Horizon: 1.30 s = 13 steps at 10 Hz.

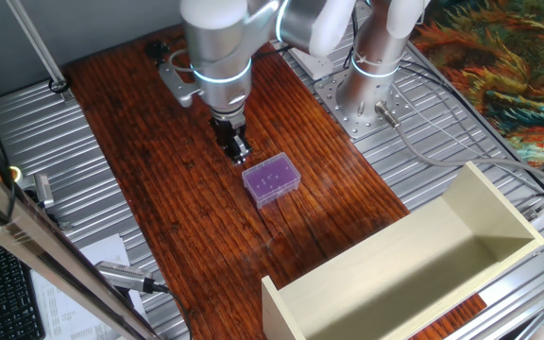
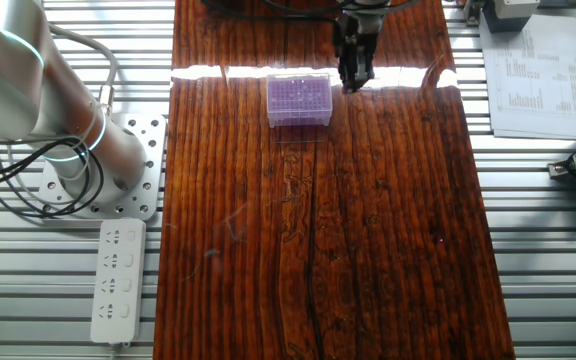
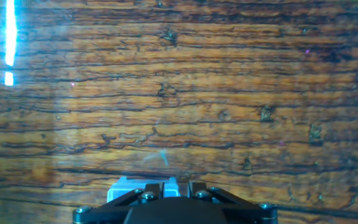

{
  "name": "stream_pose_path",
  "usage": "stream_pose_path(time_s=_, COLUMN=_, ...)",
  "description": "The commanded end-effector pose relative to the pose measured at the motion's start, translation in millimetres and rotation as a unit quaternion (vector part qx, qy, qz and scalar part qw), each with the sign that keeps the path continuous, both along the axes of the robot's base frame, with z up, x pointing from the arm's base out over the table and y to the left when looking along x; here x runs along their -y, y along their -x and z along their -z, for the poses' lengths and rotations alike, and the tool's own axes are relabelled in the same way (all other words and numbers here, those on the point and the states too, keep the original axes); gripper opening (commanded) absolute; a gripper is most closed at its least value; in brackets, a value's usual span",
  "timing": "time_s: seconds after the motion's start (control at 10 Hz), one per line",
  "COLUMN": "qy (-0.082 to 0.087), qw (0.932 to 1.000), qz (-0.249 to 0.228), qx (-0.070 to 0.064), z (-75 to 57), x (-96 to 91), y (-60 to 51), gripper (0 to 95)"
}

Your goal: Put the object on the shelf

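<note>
Bright, sharp; glare streaks on table (image 2: 318, 250).

One purple box (image 1: 272, 180), one cream shelf (image 1: 423, 260), one power strip (image 2: 117, 279), one printed sheet (image 2: 532, 71), one gripper (image 1: 239, 148).

My gripper (image 2: 354, 80) hangs over the far end of the wooden board (image 2: 318, 220), just right of the purple box (image 2: 299, 99), not touching it. My base (image 2: 88, 165) stands left, a power strip (image 2: 118, 280) nearer. Papers (image 2: 533, 75) lie far right.
</note>
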<state>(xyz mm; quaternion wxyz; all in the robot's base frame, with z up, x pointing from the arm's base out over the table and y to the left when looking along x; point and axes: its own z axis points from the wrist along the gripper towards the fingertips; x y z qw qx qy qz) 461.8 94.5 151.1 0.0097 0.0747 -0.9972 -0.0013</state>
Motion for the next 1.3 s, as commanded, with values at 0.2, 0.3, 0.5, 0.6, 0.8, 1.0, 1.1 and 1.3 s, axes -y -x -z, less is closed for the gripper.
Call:
stream_pose_path(time_s=0.2, qy=-0.007, qw=0.9998, qz=-0.013, qx=0.01, z=12.2, x=-4.8, y=18.3, gripper=57.0)
stream_pose_path(time_s=0.3, qy=-0.009, qw=0.9998, qz=-0.012, qx=0.013, z=17.3, x=-5.0, y=27.2, gripper=95.0)
stream_pose_path(time_s=0.5, qy=-0.01, qw=0.9998, qz=0.016, qx=0.01, z=20.5, x=-9.2, y=34.0, gripper=95.0)
stream_pose_path(time_s=0.6, qy=-0.01, qw=0.9997, qz=0.023, qx=0.009, z=20.5, x=-10.1, y=34.1, gripper=95.0)
stream_pose_path(time_s=0.8, qy=-0.012, qw=0.9997, qz=0.016, qx=0.012, z=20.4, x=-10.1, y=33.8, gripper=95.0)
stream_pose_path(time_s=1.0, qy=-0.008, qw=0.9991, qz=0.041, qx=0.001, z=20.4, x=-10.1, y=33.8, gripper=95.0)
stream_pose_path(time_s=1.1, qy=-0.005, qw=0.9989, qz=0.047, qx=0.0, z=20.4, x=-10.1, y=33.8, gripper=95.0)
stream_pose_path(time_s=1.3, qy=-0.007, qw=0.999, qz=0.045, qx=0.002, z=20.4, x=-10.1, y=33.8, gripper=95.0)
